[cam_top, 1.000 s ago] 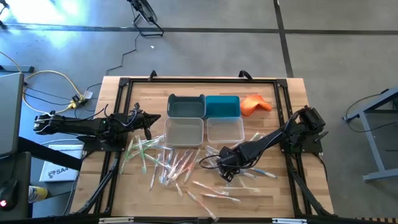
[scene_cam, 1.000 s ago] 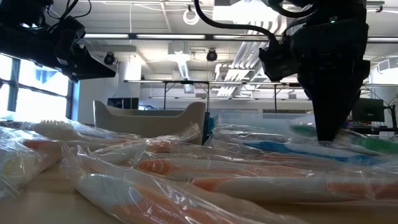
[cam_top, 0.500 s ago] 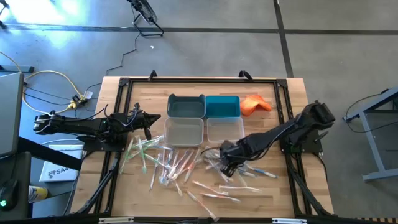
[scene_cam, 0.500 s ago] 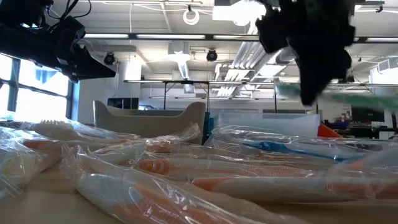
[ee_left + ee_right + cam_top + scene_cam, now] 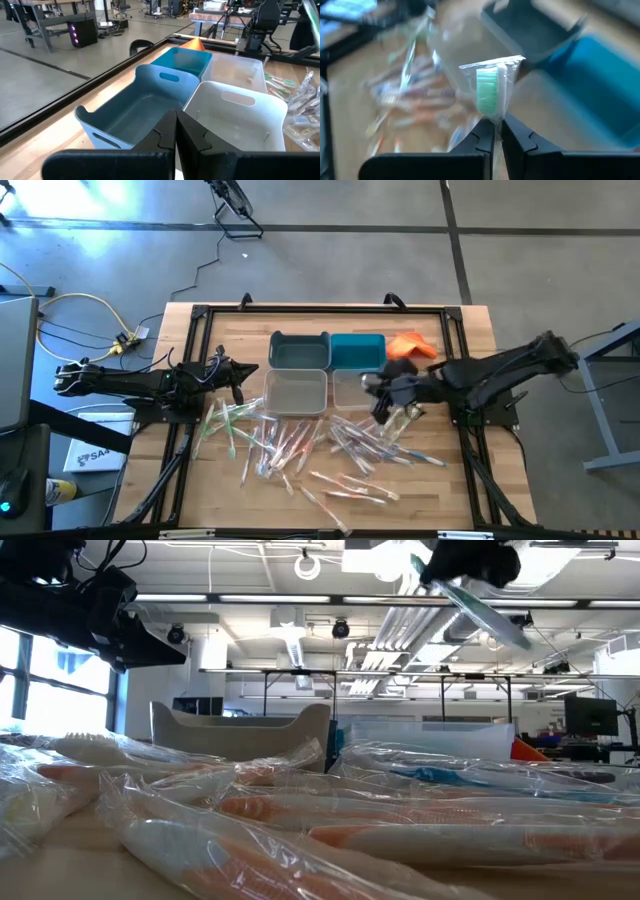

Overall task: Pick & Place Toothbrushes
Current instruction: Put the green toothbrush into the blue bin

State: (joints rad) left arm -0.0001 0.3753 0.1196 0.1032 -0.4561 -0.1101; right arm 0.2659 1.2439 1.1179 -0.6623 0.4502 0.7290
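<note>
Many wrapped toothbrushes [image 5: 300, 445] lie in a loose pile on the wooden table's near half; the low view shows them close up [image 5: 330, 820]. My right gripper [image 5: 495, 127] hangs high over the front right clear bin [image 5: 362, 388], shut on one green toothbrush [image 5: 490, 90] in a clear wrapper; the low view shows that toothbrush [image 5: 485, 610] slanting near the top of the picture. My left gripper [image 5: 175, 135] waits shut at the table's left [image 5: 238, 377], level, facing the bins. My right gripper pinches the green toothbrush between its two fingers just behind the bristle head [image 5: 492, 114]. The head sticks out past the fingertips, and the fingers hide the handle. The fingers slant downward. The toothbrush is lifted clear of the pile and tilted [image 5: 500, 625].
Four bins stand in a block at the table's middle far side: grey-blue [image 5: 299, 350], teal [image 5: 357, 350], white [image 5: 295, 390] and clear. An orange cloth [image 5: 410, 347] lies right of them. A black frame [image 5: 190, 360] edges the table.
My right gripper has risen from the pile on the table's near right and gone toward the far edge, over the clear bin, tipping from steeply down to a shallower slant. The green toothbrush has come up with it, clear of the pile.
</note>
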